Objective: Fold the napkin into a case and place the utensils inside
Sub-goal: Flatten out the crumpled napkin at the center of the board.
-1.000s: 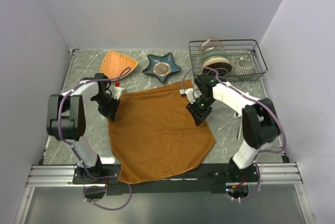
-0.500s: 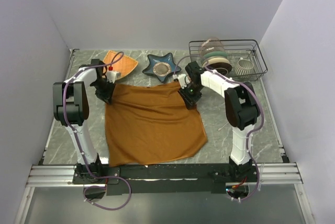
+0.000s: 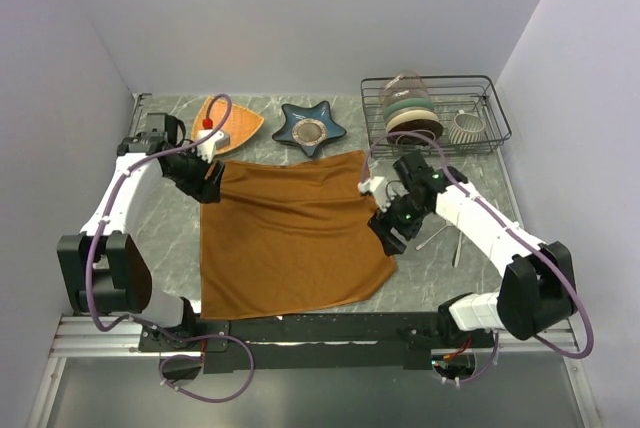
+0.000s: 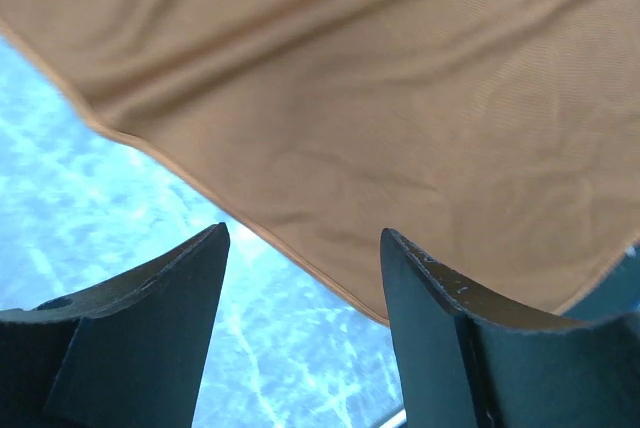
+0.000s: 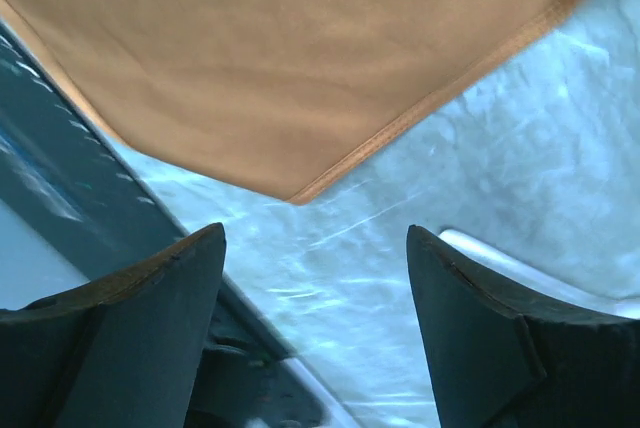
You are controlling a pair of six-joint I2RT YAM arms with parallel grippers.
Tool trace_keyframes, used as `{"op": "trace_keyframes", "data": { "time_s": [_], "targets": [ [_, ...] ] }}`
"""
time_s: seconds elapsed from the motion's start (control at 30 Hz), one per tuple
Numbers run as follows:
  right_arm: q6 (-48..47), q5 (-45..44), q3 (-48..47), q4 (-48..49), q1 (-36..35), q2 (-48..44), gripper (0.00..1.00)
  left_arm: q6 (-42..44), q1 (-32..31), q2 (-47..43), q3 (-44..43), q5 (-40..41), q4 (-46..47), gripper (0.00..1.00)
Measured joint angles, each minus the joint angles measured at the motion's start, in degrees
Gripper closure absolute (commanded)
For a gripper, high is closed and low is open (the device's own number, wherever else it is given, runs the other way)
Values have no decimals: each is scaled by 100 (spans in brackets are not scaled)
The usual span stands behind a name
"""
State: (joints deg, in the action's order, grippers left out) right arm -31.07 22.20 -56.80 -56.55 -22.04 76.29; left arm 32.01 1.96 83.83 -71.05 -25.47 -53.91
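The rust-orange napkin [image 3: 295,238] lies spread flat on the marble table, not folded into a case. My left gripper [image 3: 207,185] hovers open at its far left corner; in the left wrist view the napkin [image 4: 380,98] fills the top and its hem runs just ahead of the empty left gripper [image 4: 305,248]. My right gripper [image 3: 390,235] stands open beside the napkin's right edge. In the right wrist view a napkin [image 5: 290,58] corner lies ahead of the empty right gripper [image 5: 315,248]. The two thin silver utensils [image 3: 455,246] lie between the napkin and the right forearm; one [image 5: 500,256] shows by the right finger.
A lighter orange woven triangular plate [image 3: 228,120] and a blue star-shaped dish [image 3: 310,128] sit behind the napkin. A wire rack [image 3: 497,120] at the back right holds stacked bowls and a ribbed cup [image 3: 466,126]. Grey walls close the table on three sides.
Both grippers have opened and let go of the napkin's far corners, leaving it flat. The right arm has pulled back toward the near right; the left arm shifted slightly outward.
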Motion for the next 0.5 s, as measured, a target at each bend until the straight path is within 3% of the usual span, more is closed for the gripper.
{"op": "trace_keyframes", "data": {
  "time_s": [0.3, 0.4, 0.43, 0.5],
  "targets": [
    [-1226, -1005, 1137, 417, -1106, 267, 20, 155, -50, 105, 98, -107, -243, 31],
    [-1373, -1200, 1213, 566, -1244, 501, 38, 186, -50, 50, 133, -114, -249, 31],
    [-1386, -1268, 1213, 616, -1298, 557, 54, 195, -50, 20, 157, -111, -256, 31],
    [-1443, -1338, 1193, 713, -1403, 658, 73, 212, -50, -59, 216, -109, -258, 31]
  ]
}}
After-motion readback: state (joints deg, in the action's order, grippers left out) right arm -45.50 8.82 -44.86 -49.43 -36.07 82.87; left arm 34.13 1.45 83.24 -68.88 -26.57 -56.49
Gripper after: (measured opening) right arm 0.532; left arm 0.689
